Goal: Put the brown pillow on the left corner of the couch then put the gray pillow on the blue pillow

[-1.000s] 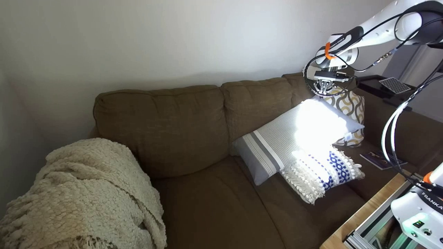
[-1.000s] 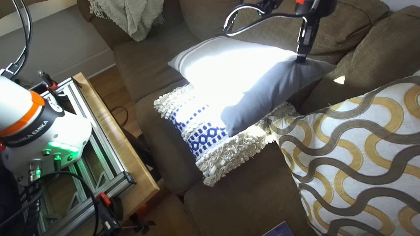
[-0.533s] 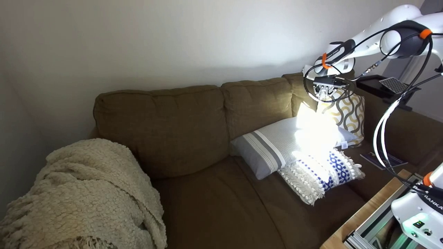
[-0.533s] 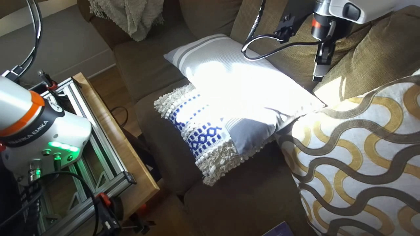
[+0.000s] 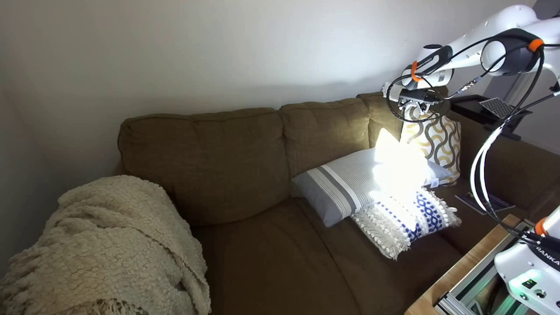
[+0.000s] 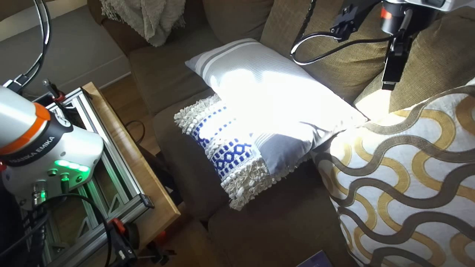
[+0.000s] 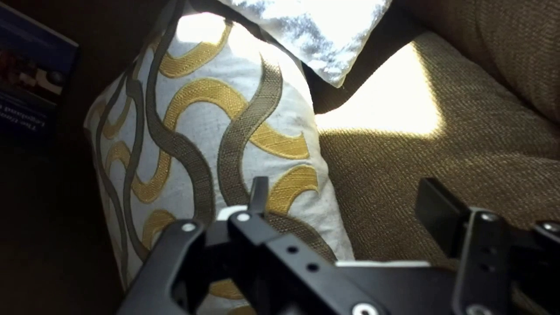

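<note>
Gray pillow [image 6: 274, 100] lies on the blue pillow [image 6: 230, 157] and covers part of it, while one striped end reaches past the blue pillow; strong glare hides from you much of the place where they meet. So your second step, gray onto blue, looks practically complete. Just beside the blue pillow stands the brown pillow [image 6: 404, 170], in the corner of the couch [image 5: 471, 151], so your first step looks complete also. Higher than the blue pillow and farther back hangs the gripper [image 7: 348, 202]; its fingers [image 7: 259, 194] are wide apart with nothing between them, and the wrist view shows one finger overlapping the brown pillow, though you cannot tell if they touch. Your next move probably calls for a calm lift, upward and away from the blue pillow, without brushing the brown one. If you wish the gray pillow better centred, a careful grasp at its corner would be necessary. Well apart from the blue pillow, the cream blanket [image 5: 113, 245] needs nothing.
</note>
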You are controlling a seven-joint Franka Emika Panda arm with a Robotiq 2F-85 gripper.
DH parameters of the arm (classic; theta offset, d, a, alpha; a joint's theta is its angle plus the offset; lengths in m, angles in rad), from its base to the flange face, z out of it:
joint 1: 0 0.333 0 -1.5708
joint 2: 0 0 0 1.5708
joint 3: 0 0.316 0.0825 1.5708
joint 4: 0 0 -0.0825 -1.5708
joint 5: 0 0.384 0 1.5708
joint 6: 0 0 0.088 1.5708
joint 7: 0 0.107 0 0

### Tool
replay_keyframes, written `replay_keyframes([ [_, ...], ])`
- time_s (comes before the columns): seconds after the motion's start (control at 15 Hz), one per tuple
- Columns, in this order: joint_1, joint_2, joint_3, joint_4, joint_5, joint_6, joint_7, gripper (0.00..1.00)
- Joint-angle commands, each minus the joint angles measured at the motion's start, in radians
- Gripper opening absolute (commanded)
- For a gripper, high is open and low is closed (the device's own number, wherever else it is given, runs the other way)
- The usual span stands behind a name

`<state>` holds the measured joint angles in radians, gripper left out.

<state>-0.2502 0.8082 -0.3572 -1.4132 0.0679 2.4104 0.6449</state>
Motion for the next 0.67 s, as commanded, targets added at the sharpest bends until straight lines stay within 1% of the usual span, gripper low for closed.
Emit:
replay_keyframes([
  [0.0, 0.022, 0.046, -0.050, 0.037, -0.035, 0.020, 0.082, 0.97],
  [0.07, 0.016, 0.068, -0.057, 0.059, -0.037, 0.035, 0.107, 1.00],
  [0.27, 0.032, 0.122, -0.095, 0.091, -0.053, 0.100, 0.211, 1.00],
  [0.4, 0.049, 0.180, -0.133, 0.127, -0.070, 0.150, 0.297, 1.00],
  [0.6, 0.064, 0.255, -0.174, 0.177, -0.091, 0.171, 0.406, 1.00],
])
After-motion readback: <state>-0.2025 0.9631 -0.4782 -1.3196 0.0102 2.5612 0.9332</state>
